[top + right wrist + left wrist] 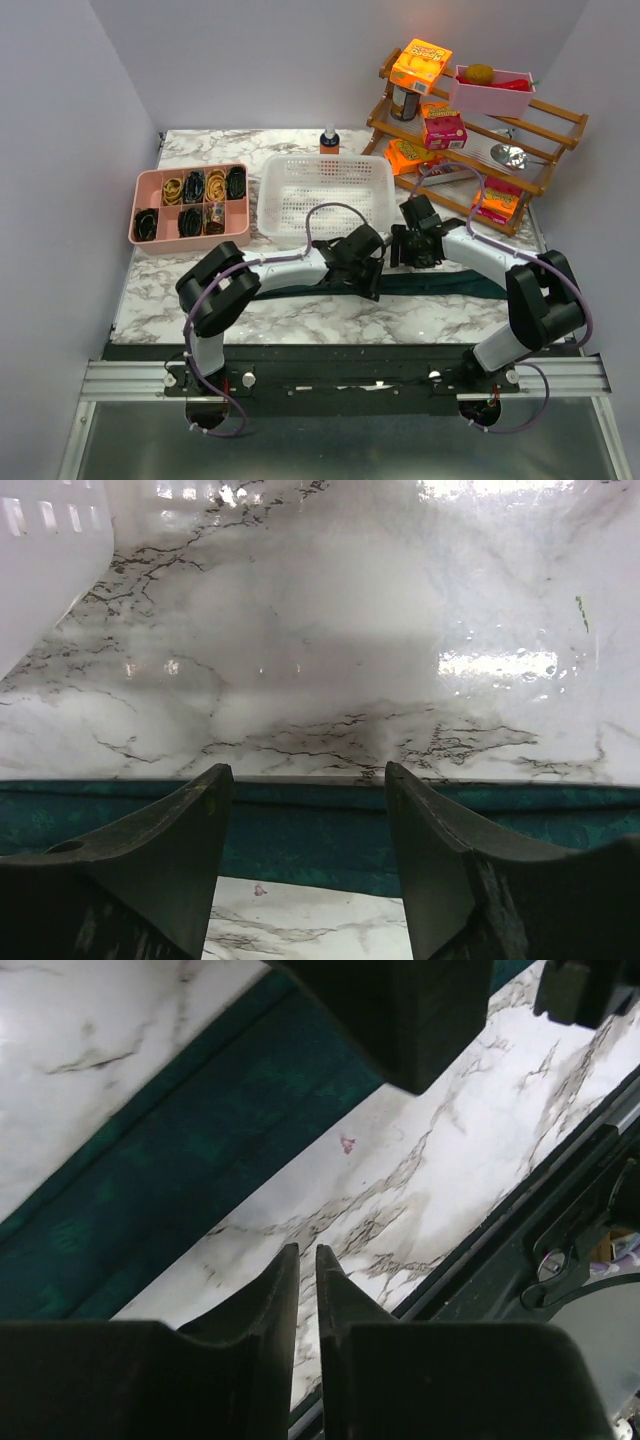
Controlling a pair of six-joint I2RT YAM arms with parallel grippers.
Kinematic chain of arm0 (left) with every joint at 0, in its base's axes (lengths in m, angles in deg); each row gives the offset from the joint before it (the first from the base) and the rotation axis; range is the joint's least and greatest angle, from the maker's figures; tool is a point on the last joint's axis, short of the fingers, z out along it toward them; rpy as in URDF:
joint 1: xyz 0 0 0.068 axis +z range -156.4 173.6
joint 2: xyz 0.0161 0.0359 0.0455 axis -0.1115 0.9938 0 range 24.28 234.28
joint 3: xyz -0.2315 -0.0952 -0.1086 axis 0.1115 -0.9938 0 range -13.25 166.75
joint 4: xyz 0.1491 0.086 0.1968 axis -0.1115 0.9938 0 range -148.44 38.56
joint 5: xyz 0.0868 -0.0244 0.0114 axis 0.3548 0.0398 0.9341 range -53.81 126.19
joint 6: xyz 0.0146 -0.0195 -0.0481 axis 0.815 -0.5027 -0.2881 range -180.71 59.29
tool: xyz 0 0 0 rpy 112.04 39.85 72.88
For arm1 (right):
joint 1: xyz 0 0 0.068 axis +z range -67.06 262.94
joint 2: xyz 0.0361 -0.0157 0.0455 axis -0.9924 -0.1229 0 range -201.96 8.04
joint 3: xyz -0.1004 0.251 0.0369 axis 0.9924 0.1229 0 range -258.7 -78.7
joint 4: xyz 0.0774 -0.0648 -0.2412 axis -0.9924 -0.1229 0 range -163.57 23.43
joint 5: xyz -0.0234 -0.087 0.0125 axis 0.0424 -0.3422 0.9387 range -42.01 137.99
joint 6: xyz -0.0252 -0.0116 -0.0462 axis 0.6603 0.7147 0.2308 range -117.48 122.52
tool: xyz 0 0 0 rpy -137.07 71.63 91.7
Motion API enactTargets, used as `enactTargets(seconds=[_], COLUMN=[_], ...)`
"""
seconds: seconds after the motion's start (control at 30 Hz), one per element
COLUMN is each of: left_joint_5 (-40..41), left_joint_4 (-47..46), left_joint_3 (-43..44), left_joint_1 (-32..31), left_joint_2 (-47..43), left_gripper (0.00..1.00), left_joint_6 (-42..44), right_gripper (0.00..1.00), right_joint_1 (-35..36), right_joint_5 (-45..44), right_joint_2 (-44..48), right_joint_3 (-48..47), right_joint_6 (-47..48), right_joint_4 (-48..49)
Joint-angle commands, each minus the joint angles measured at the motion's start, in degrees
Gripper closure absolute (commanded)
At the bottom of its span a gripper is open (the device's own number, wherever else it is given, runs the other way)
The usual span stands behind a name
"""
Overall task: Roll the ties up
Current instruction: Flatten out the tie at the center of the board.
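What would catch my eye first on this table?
Probably the long dark teal tie stretched flat across the marble table near its front edge, with two black-and-white robot arms bent over its middle, the right hand open over it. Next, the white basket behind them, and the wooden rack of bright orange and pink boxes at the back right.

We're looking into a robot test cell here, a lab set-up. Plain pale walls (pixel 300 60) box in the marbled tabletop (pixel 200 145) on three sides. The left arm (pixel 280 268) and right arm (pixel 490 255) sit bolted to an aluminium rail (pixel 130 378) at the near edge, with lilac cables (pixel 330 210) looping along them. The props look staged: a wooden rack (pixel 540 125) of snack boxes (pixel 420 62), a pink divided tray (pixel 140 195) and a white basket (pixel 325 165).
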Motion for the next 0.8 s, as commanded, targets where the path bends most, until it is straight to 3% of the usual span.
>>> enactTargets(seconds=[0.0, 0.43, 0.77], left_joint_5=[-0.4, 3.1, 3.8], left_joint_4=[-1.9, -1.3, -2.7], left_joint_3=[2.5, 3.8, 3.7], left_joint_1=[-2.6, -3.5, -3.5], left_joint_2=[4.3, 9.6, 10.6], left_gripper=[0.82, 0.88, 0.88], left_joint_6=[-1.7, -3.8, -5.1], right_gripper=[0.30, 0.30, 0.30], right_joint_1=[1.1, 2.9, 3.2], right_joint_5=[-0.2, -0.2, -1.4], right_joint_2=[-0.7, 6.9, 12.8], right_joint_3=[0.9, 10.2, 10.3], right_joint_6=[-0.6, -3.1, -3.2], right_joint_4=[1.8, 1.5, 0.6])
